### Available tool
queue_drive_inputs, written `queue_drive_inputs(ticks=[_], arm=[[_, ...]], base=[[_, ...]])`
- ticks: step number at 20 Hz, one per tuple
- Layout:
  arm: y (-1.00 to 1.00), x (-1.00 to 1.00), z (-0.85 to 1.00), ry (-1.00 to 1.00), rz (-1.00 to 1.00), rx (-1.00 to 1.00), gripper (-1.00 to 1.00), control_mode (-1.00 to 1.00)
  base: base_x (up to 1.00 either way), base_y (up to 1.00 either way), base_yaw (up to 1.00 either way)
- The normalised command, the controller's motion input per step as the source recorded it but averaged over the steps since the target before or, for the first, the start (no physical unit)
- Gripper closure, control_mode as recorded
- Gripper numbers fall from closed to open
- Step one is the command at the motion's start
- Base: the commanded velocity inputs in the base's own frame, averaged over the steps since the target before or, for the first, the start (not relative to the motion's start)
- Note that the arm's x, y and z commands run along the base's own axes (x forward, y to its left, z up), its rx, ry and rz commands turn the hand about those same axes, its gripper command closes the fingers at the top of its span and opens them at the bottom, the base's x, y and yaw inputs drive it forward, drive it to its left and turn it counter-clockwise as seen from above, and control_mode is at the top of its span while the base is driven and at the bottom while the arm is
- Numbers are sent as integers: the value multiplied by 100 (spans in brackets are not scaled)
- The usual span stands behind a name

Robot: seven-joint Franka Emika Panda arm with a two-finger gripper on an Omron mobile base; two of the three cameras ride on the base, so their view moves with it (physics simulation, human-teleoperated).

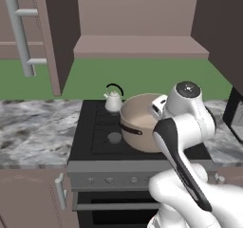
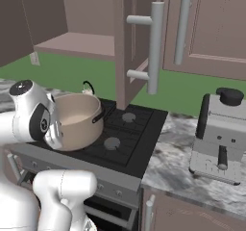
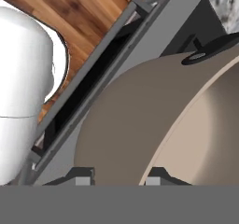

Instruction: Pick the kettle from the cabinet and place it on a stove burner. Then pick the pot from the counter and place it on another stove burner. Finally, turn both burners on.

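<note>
The tool [image 3: 114, 177] grips the rim of the pot [image 1: 140, 122], one fingertip [image 3: 80, 176] outside the wall and the other inside. The pot sits over the stove [image 1: 95, 141], tilted in the hand view, with the oven front and wood floor [image 3: 70, 13] beyond its outer wall. The kettle [image 1: 113, 101] stands on a rear burner just past the pot's far side, away from the tool. Above, the cabinet [image 1: 137, 45] hangs open, its shelf bare.

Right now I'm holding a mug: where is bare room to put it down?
Bare: the counter left of the cooktop, the strip before the coffee machine, and the right-hand burners. Crowded: the left side, with the pot, the kettle and the arm.
</note>
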Motion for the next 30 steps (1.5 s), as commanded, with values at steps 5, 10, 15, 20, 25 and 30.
queue_drive_inputs(ticks=[5,10,15,20,25,30], arm=[[35,30,-20,0,0,0,100,-100],[31,35,-15,0,0,0,100,-100],[21,43,-14,0,1,0,100,-100],[13,44,-15,0,1,1,100,-100],[11,33,-15,0,1,2,100,-100],[15,16,-13,0,2,1,100,-100]], base=[[0,0,0],[0,0,0],[0,0,0],[0,0,0],[0,0,0],[0,0,0]])
